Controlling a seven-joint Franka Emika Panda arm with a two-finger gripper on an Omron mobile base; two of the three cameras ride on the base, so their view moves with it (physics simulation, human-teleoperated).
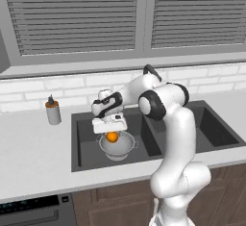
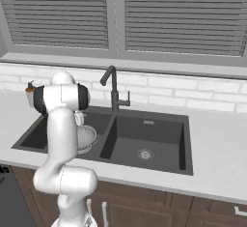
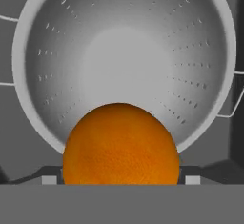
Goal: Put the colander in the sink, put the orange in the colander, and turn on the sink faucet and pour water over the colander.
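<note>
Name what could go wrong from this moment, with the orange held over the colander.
1. The orange sits between the fingers of the gripper, above the colander. In the hand view it lines up with the near rim rather than the centre, so a release here might clip the rim and roll into the sink.
2. The colander stands in the left basin, the sink faucet behind the divider; its spout may need swinging over, or water could miss.

That colander is brushed silvery metal with a soft sheen and tiny perforations, the orange at its 6 o'clock looks dimpled and matt, and the sink is flat dark matt stuff.
</note>
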